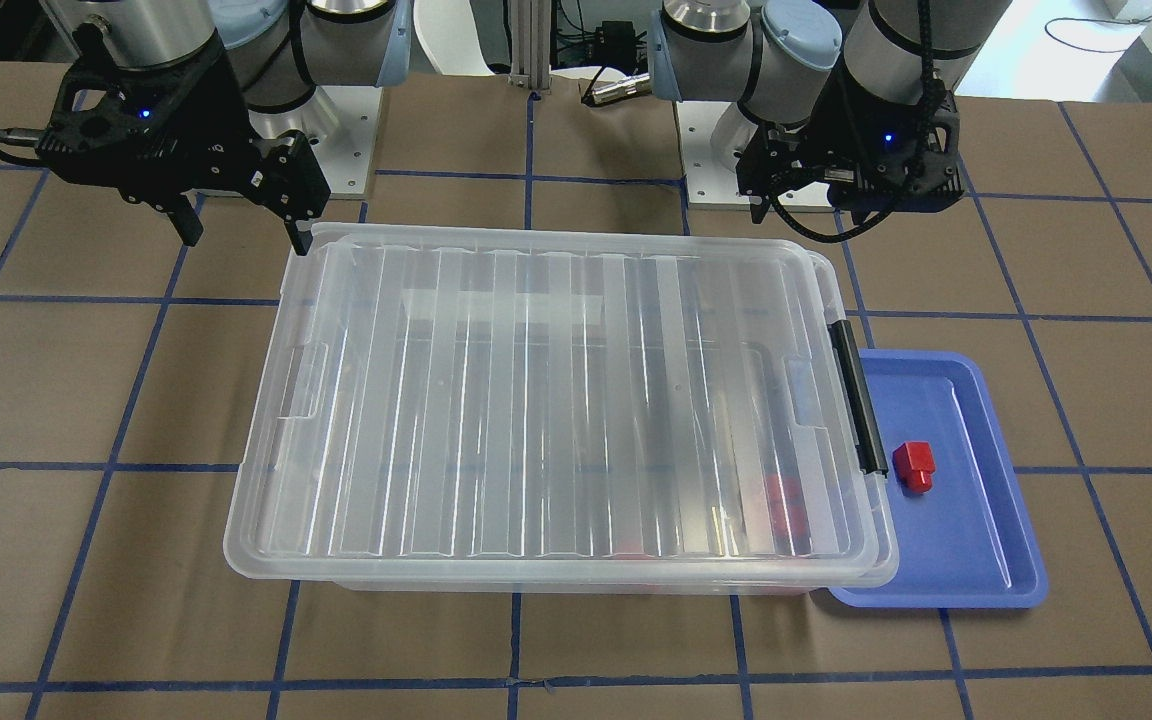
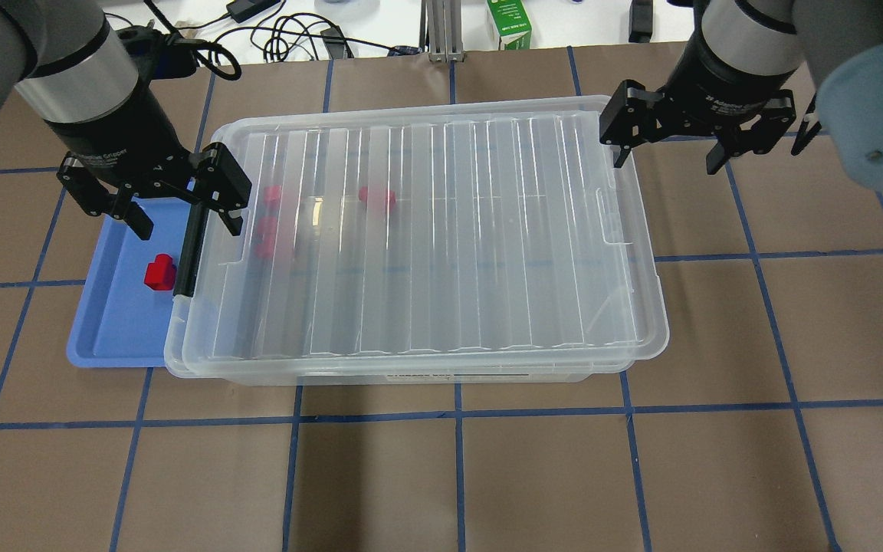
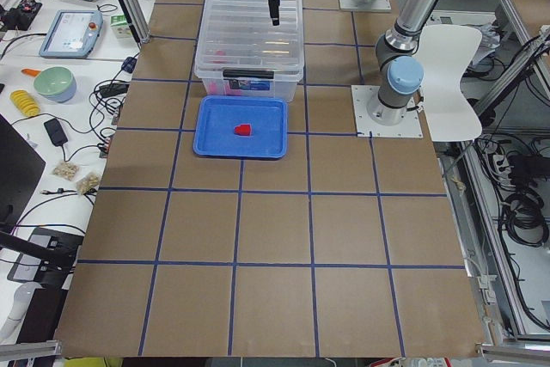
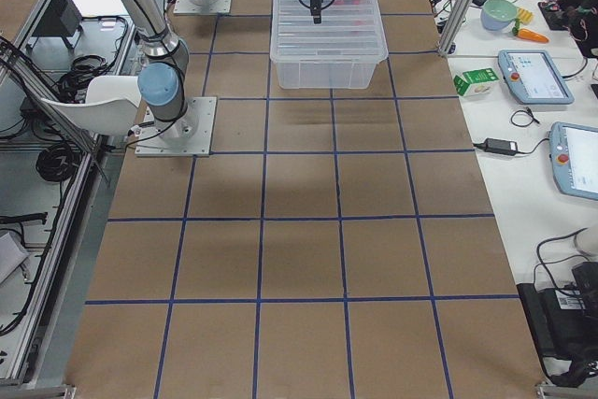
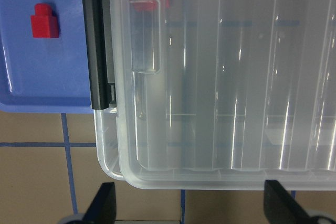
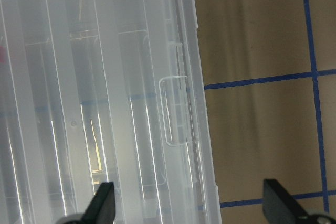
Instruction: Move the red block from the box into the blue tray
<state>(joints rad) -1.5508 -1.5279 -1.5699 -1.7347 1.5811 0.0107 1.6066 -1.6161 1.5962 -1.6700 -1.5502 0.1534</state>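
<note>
The red block (image 2: 158, 273) lies in the blue tray (image 2: 104, 337), apart from the rim and near the middle of the tray. My left gripper (image 2: 189, 228) hangs over the seam between tray and box, jaws spread wide and holding nothing. In the overhead view the block sits just below its outer finger, and in the left wrist view it shows at the upper left, off the line between the fingers. The block's long axis runs roughly parallel to the black latch (image 2: 185, 257), stub pointing along the tray's length.

The left arm is plainly the nearer one. The right gripper (image 2: 667, 164) hovers at the opposite short end of the box, jaws also apart and empty, well away from the tray.

The ribbed lid (image 2: 426, 230) lies on the box, and through it I make out other red blocks (image 2: 376, 198) near the latch end. At the corner under the left wrist camera the lid looks slightly offset from the rim — not fully seated, I'd guess.

With one block already in the tray, I judge the placing itself done. Any further pick from the box would first need that lid off, and the latch bar and tray edge crowd the left gripper's descent toward the desk (image 2: 487, 475).
</note>
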